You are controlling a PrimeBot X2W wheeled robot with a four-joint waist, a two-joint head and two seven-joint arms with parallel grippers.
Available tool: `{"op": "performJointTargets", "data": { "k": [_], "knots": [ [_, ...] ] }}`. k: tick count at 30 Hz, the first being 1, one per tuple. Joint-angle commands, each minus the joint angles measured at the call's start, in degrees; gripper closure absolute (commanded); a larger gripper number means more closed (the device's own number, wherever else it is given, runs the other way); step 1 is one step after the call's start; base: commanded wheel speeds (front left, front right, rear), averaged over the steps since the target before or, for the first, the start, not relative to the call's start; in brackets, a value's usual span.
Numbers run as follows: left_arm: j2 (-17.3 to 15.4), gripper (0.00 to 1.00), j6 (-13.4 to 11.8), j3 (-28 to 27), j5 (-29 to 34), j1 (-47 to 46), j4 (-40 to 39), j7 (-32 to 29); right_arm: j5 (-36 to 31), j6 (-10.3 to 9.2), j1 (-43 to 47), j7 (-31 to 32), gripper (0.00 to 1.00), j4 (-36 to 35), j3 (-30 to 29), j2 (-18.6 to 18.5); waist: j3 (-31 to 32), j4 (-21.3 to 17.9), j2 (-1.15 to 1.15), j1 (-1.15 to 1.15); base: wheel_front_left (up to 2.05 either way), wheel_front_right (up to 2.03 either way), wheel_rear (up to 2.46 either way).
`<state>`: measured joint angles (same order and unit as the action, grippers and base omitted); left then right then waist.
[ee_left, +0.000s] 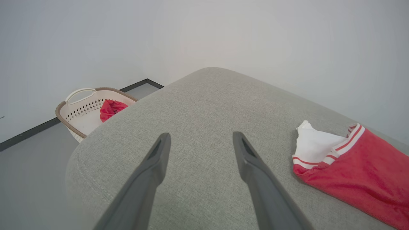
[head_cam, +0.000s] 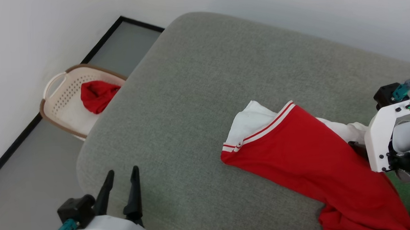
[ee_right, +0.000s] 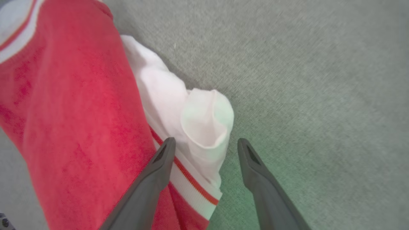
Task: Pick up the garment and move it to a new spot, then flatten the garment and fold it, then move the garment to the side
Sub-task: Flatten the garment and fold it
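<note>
The garment [head_cam: 305,158], a red jersey with white sleeves and striped trim, lies crumpled on the right half of the grey cushioned surface [head_cam: 197,94]. Its white sleeve [ee_left: 314,143] points toward the middle. My left gripper [head_cam: 122,177] is open at the lower left, well clear of the cloth; in its own view the gripper [ee_left: 199,140] is over bare grey fabric. My right gripper [ee_right: 206,145] is open above the garment's other white sleeve [ee_right: 204,124], with the sleeve's edge between its fingers. In the head view the right wrist [head_cam: 388,133] partly hides the fingers.
A white perforated basket [head_cam: 64,101] holding a plain red cloth bundle [head_cam: 97,96] stands on the floor past the surface's left edge, against the white wall. Grey floor [head_cam: 26,194] runs along the left. The surface's left and far parts are bare.
</note>
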<state>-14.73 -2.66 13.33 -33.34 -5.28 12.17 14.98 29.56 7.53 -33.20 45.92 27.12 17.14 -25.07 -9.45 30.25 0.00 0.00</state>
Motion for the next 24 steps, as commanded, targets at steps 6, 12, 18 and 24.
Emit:
{"op": "performJointTargets", "data": {
  "k": [6,12,18,24],
  "knots": [
    [1.64,0.00,1.12,0.10,0.39,-1.42,1.09,0.12,0.01,-0.08,-1.54,-0.04,1.00,4.80,1.86,0.87,-1.62,1.23,0.00,0.00,0.00,0.00,0.00],
    [2.18,0.00,1.95,0.37,0.35,-1.57,2.66,0.14,1.10,-0.09,-3.42,-4.43,1.00,8.65,2.04,0.07,-0.26,1.03,0.00,0.00,0.00,0.00,0.00],
    [1.33,0.00,2.77,1.05,0.47,-2.40,3.82,-0.39,1.57,-0.08,-4.49,-10.56,1.00,10.34,0.00,-3.10,2.69,0.17,0.00,0.00,0.00,0.00,0.00],
    [0.24,0.00,3.43,2.57,1.50,-3.00,4.39,-2.17,1.59,-0.08,-3.21,-14.17,1.00,13.26,-3.64,-7.36,5.71,-0.94,0.00,0.00,0.00,0.00,0.00]
  ]
}}
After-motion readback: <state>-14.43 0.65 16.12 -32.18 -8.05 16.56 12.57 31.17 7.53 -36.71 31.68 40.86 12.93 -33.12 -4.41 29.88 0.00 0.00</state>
